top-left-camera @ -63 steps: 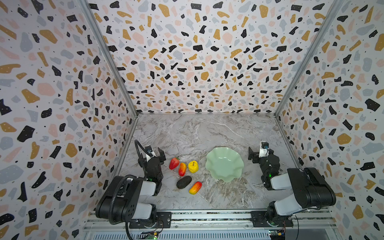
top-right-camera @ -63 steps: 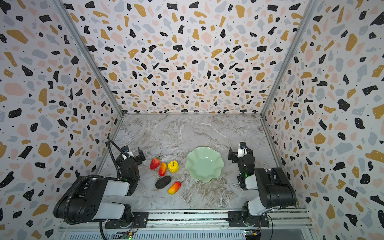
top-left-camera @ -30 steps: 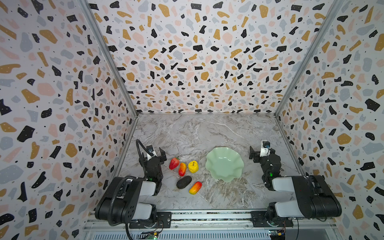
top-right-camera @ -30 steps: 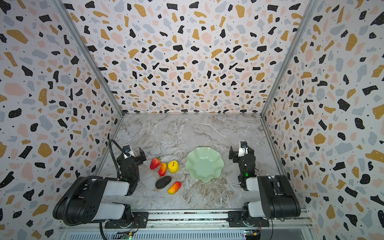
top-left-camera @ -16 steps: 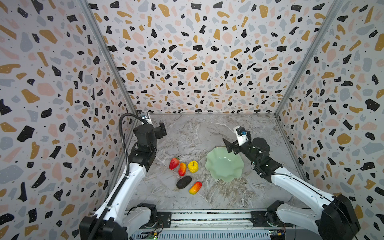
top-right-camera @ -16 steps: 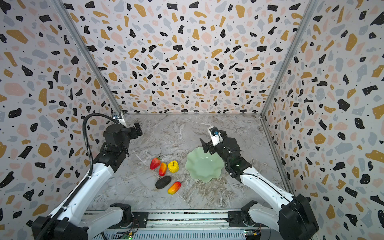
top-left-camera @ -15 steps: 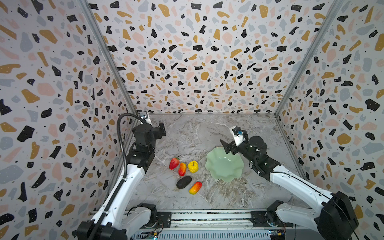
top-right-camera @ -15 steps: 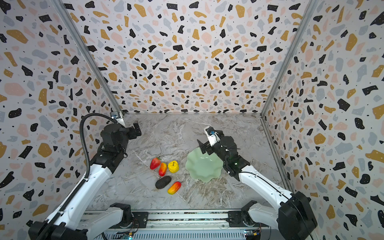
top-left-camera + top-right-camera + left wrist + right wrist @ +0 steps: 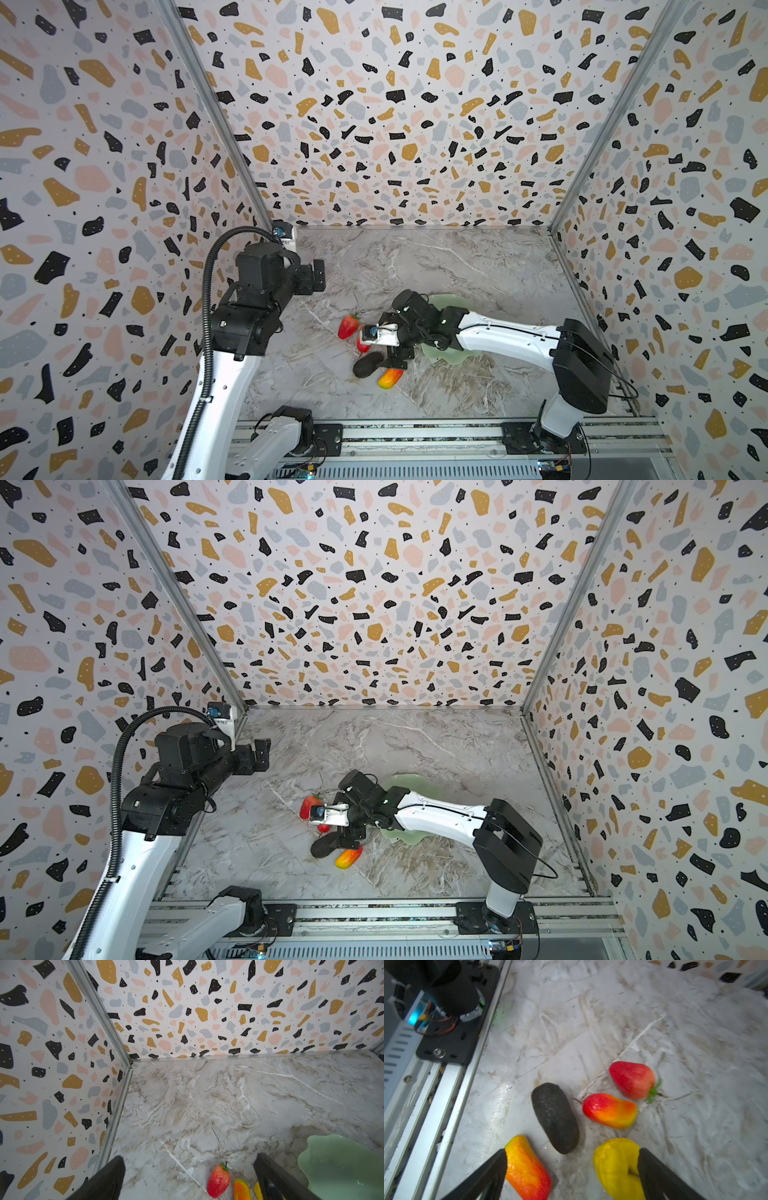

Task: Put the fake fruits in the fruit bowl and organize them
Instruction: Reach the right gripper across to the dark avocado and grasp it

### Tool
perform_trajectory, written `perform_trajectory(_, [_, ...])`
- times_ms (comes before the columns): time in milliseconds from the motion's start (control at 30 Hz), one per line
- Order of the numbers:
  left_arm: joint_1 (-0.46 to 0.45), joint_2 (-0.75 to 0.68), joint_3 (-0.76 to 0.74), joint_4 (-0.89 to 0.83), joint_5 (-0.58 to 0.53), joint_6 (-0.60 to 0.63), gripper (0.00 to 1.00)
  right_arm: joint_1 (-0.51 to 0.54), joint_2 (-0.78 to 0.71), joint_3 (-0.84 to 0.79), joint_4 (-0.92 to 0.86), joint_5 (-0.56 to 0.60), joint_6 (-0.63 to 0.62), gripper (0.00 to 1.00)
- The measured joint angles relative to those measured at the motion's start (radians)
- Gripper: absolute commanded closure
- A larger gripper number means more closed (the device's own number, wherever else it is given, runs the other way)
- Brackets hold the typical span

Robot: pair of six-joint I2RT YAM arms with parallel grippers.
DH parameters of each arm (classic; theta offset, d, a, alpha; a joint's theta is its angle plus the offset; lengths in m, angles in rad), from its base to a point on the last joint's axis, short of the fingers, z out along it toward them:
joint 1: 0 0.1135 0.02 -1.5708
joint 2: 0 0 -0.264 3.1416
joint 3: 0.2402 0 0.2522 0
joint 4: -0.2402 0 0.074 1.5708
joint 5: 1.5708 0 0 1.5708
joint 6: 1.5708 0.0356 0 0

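Right wrist view looks down on the marble table point(image 9: 675, 1032), where the red strawberry point(image 9: 632, 1080), a red-orange mango point(image 9: 609, 1110), the dark avocado point(image 9: 554, 1116), a second mango point(image 9: 527, 1167) and the bumpy yellow fruit point(image 9: 616, 1165) lie in a loose cluster, close together but mostly apart. The right gripper point(image 9: 572, 1152) hangs just over them with its jaws spread wide and nothing clamped. One finger overlaps the second mango, the other overlaps the yellow fruit, and the end of the avocado sits in the gap between. In both top views this cluster sits in the lower middle of the frame, a little left of centre. The strawberry is at its upper left, the avocado and second mango are at its lower edge, and the wrist hides the yellow fruit. The fruit bowl point(image 9: 449, 356) lies just right of the cluster, largely covered by the right arm point(image 9: 507, 336), which reaches leftward across it. The left gripper point(image 9: 318, 274) is raised at the left of the frame, over the far-left part of the table and well apart from the fruits. The left wrist view shows its jaws wide apart and empty.
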Motion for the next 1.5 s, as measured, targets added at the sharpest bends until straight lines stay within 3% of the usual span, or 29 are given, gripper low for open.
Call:
perform_trajectory(200, [0.0, -0.012, -0.001, -0.052, 0.039, 0.007, 0.0, 0.046, 0.096, 0.065, -0.031, -0.01, -0.027, 0.3])
perform_trajectory(300, [0.0, -0.014, -0.008, -0.056, 0.049, 0.013, 0.01, 0.056, 0.132, 0.088, -0.035, -0.01, -0.029, 0.37])
perform_trajectory(600, [0.0, -0.008, -0.026, -0.051, 0.063, 0.019, 0.0, 0.058, 0.188, 0.093, -0.032, -0.016, -0.029, 0.37])
perform_trajectory(767, [0.0, -0.002, -0.062, -0.041, 0.075, 0.02, 0.0, 0.058, 0.215, 0.094, 0.001, -0.015, -0.032, 0.28])
perform_trajectory(1100, [0.0, 0.004, -0.089, -0.01, 0.083, 0.023, 0.0, 0.064, 0.274, 0.12, 0.027, 0.009, -0.032, 0.28])
perform_trajectory(1200, [0.0, 0.004, -0.111, 0.006, 0.092, 0.023, 0.0, 0.07, 0.3, 0.122, 0.027, 0.024, -0.031, 0.32])
perform_trajectory(1367, [0.0, 0.004, -0.144, 0.023, 0.107, 0.023, 0.01, 0.071, 0.308, 0.127, 0.026, 0.048, -0.023, 0.49])
perform_trajectory(1500, [0.0, 0.005, -0.158, 0.045, 0.113, 0.023, 0.01, 0.072, 0.308, 0.144, 0.027, 0.051, -0.019, 0.56])
